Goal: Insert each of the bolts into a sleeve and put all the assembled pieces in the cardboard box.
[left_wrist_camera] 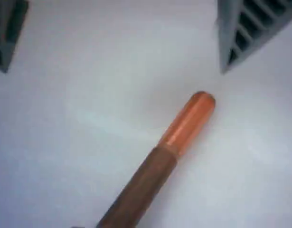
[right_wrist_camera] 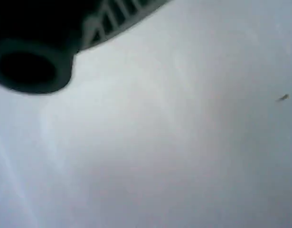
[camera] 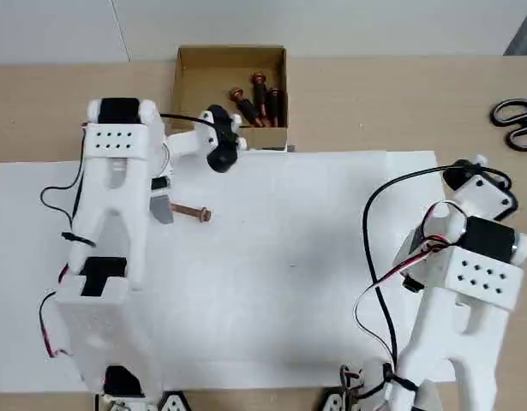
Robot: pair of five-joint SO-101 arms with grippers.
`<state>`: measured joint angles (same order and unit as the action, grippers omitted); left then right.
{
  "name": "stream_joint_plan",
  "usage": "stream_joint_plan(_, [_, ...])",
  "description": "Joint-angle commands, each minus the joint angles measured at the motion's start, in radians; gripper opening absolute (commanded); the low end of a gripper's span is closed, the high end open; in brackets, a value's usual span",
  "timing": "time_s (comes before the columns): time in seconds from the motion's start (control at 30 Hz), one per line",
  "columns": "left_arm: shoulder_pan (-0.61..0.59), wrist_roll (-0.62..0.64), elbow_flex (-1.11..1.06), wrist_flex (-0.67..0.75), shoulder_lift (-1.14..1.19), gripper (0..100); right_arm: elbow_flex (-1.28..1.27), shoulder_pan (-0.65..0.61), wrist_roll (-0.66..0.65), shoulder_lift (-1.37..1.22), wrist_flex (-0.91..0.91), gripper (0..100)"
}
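The left pincer (left_wrist_camera: 112,71) stands with its jaws apart, the bolt (left_wrist_camera: 191,118) in its sleeve (left_wrist_camera: 141,185) lying below and between them, so I judge the step is picking up; next it must descend, close on it, and carry it to the cardboard box (camera: 188,86).

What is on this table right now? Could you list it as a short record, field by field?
Surface: white sheet on a wooden table
Box: cardboard box just beyond the sheet's far side, with several assembled pieces inside
Loose piece: lying flat on the sheet, copper-coloured end, brown body
Left hand: open, over the loose piece
Right arm: at the sheet's right side
Other: scissors on the bare table, far right
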<state>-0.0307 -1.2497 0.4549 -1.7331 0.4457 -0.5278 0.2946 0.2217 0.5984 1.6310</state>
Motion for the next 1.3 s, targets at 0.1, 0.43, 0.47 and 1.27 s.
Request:
stream_joint_plan(0.1, [0.044, -0.087, 0.039, 0.003, -0.049, 27, 0.003, 0.008, 0.008, 0.030, -0.015, 0.2])
stream_joint_plan(0.43, [0.057, -0.120, 0.140, 0.060, 0.092, 27, 0.003, 0.008, 0.008, 0.028, -0.015, 0.2])
stream_joint_plan(0.47, [0.057, -0.120, 0.157, 0.060, 0.110, 27, 0.003, 0.008, 0.008, 0.027, -0.015, 0.2])
stream_joint_plan(1.27, [0.106, -0.115, 0.229, 0.064, 0.347, 27, 0.003, 0.008, 0.008, 0.025, -0.015, 0.2])
